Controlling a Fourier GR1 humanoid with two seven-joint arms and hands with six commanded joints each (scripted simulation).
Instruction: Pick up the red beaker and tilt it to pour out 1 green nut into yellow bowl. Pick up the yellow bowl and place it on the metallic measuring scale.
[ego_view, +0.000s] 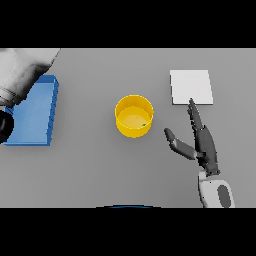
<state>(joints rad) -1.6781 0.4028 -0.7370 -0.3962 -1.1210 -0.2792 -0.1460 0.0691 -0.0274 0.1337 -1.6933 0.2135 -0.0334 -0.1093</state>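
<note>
One arm enters from the upper left of the frame, its left hand (4, 126) a dark shape cut off at the left edge, fingers impossible to read, above a blue tray (35, 112). At centre sits the yellow bowl (134, 116) with a small green nut (144, 125) inside. Lower right, the right hand (204, 142) is held flat, fingers straight and thumb spread, fingertips reaching the near edge of the pale square scale (191, 86).
</note>
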